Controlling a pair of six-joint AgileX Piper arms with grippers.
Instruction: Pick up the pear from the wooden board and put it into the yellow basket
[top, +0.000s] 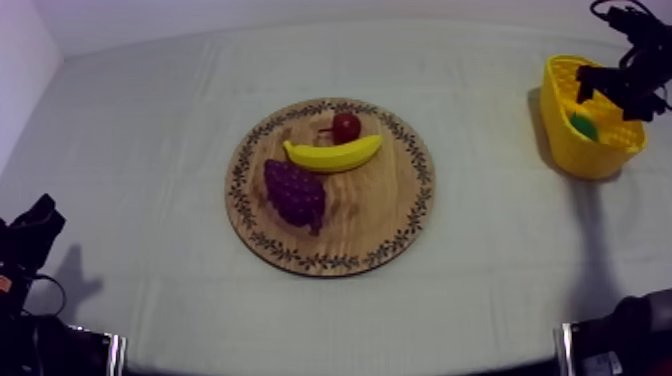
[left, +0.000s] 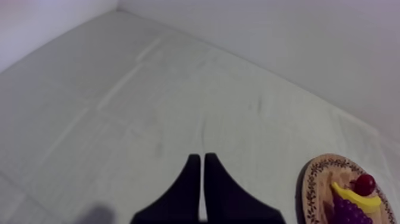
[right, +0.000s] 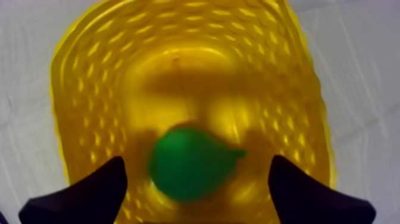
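Pear: inside the yellow basket, far right of the bench, long axis across the finger gap.
Right gripper: spread wide directly above the pear, holding nothing; the arm nearer the pear.
Left gripper: pressed together, near left.
Wooden board: carries no pear.

No words, numbers, labels or brand marks can be read anywhere. The wooden board, at the centre of the top view, bears only a leafy rim pattern.
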